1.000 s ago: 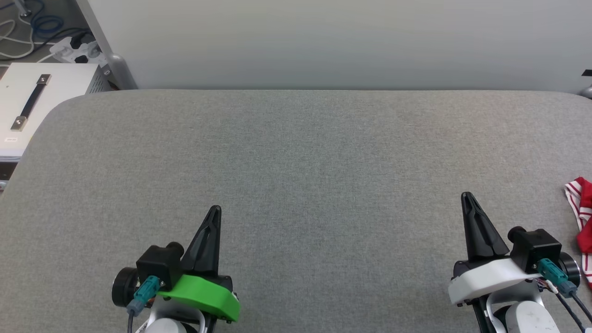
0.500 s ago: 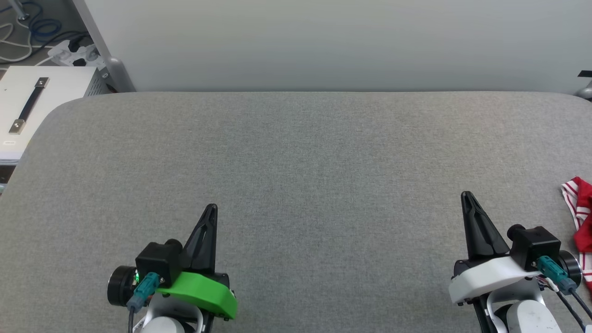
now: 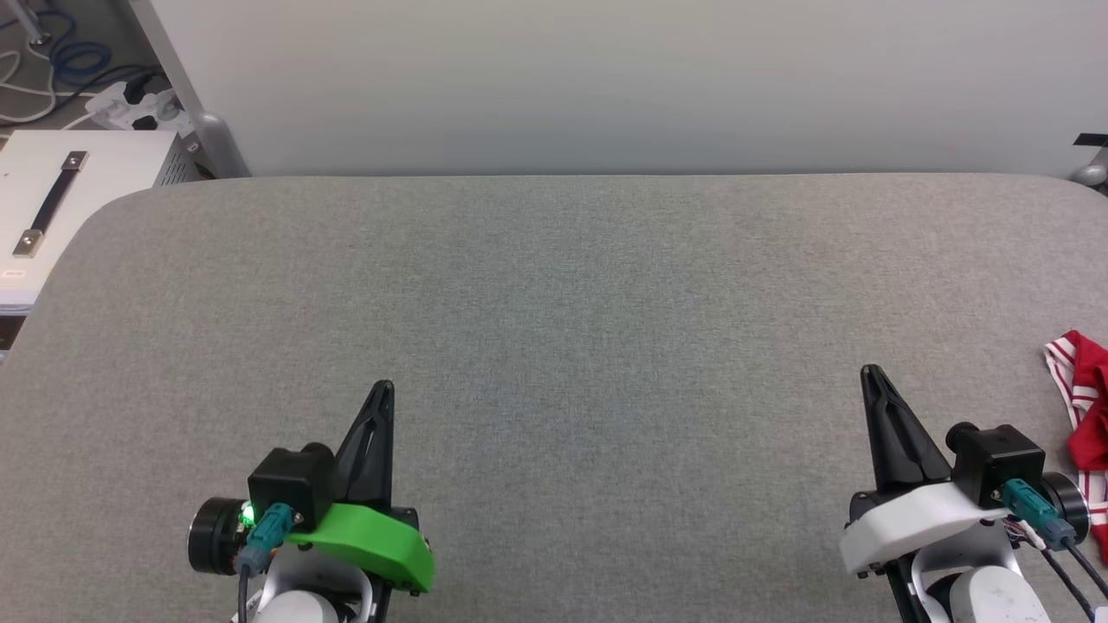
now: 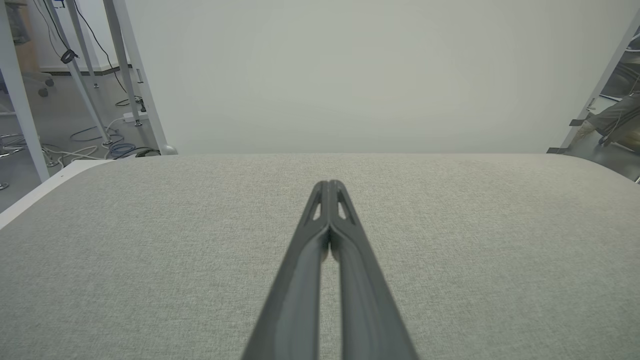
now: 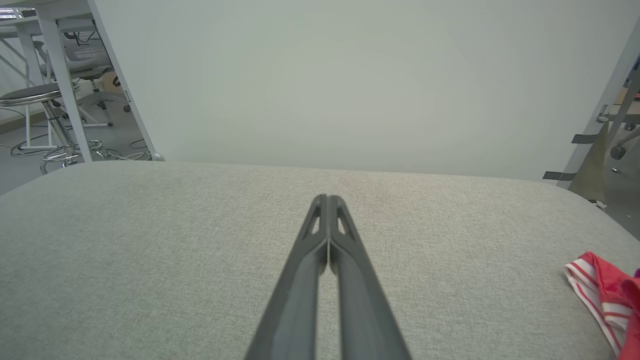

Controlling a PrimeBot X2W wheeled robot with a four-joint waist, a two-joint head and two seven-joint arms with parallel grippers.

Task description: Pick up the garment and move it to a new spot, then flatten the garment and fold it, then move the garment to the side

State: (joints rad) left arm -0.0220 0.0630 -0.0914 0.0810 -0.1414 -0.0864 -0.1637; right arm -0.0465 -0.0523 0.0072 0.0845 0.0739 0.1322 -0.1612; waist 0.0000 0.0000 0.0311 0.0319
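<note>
The garment [image 3: 1084,407] is a red cloth with red-and-white striped trim, lying at the table's right edge and cut off by the head view's border. The right wrist view shows the garment [image 5: 607,300] at its lower right. My right gripper [image 3: 871,374] is shut and empty, a short way left of the cloth and apart from it. My left gripper [image 3: 383,388] is shut and empty at the lower left, far from the cloth. In the wrist views the left gripper [image 4: 328,184] and the right gripper [image 5: 327,198] each show fingers pressed together over bare fabric.
The grey fabric-covered table [image 3: 554,285] spans the view, with a pale wall panel [image 3: 606,78] along its far edge. A white case with a black handle [image 3: 52,195] stands past the left corner, with cables and a power strip [image 3: 130,99] on the floor behind it.
The head camera has turned slightly, shifting the whole picture. My left gripper has drifted a little left and very slightly up in view. Both grippers stay shut; the garment lies still.
</note>
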